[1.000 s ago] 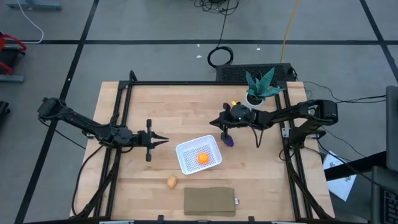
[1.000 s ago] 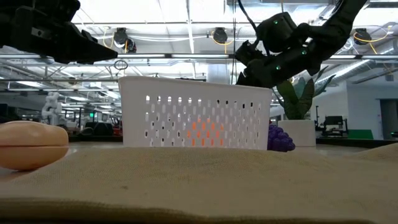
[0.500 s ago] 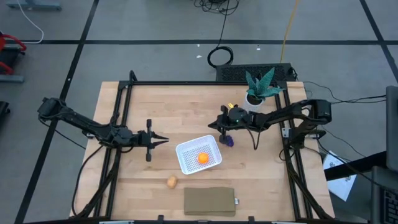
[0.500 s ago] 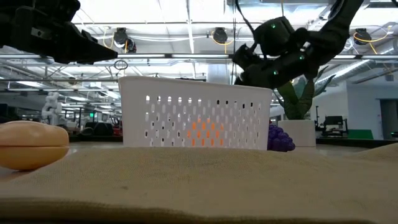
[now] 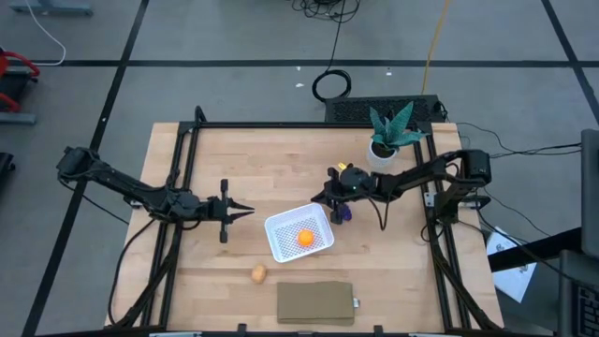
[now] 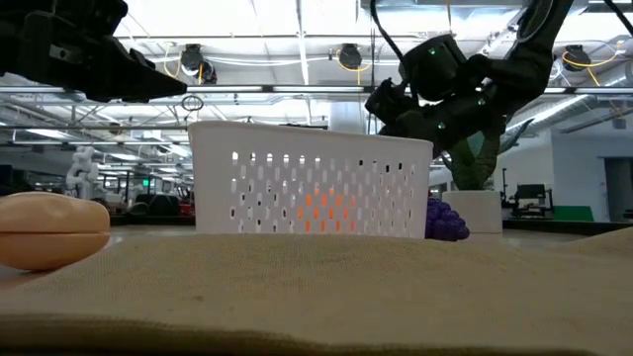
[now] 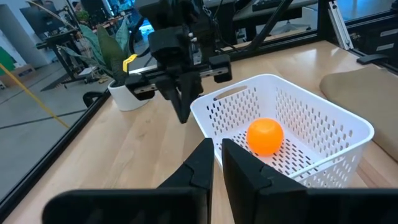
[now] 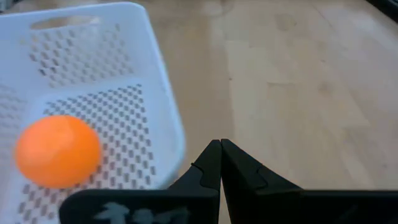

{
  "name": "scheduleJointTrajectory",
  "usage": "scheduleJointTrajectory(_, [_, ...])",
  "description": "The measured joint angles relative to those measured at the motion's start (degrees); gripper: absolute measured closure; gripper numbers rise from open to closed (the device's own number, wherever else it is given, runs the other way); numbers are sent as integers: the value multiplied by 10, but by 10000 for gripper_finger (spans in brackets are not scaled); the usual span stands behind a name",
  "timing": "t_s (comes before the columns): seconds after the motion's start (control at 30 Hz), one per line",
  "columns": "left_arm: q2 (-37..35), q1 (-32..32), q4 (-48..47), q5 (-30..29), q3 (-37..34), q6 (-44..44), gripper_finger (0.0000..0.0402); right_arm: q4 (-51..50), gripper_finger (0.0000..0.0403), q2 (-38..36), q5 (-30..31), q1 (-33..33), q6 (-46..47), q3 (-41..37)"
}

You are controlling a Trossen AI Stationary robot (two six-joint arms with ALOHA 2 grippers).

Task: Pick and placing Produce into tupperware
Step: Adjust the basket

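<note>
The right gripper (image 5: 329, 199), fingers pressed together on nothing, hangs at the white perforated container's (image 5: 284, 245) 1 o'clock corner, just beside the purple grapes (image 5: 343, 213) on the surface (image 5: 281, 159). An orange (image 5: 305, 238) lies inside; the tan piece (image 5: 258, 273) sits at its 7 o'clock. The left gripper (image 5: 245, 212), fingers nearly together and empty, waits at 9 o'clock
</note>
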Motion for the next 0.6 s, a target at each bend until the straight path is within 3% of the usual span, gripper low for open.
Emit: scheduleJointTrajectory(0.6, [0,0,0,0,0,-5,366,-19,403,0,3,51,19,0])
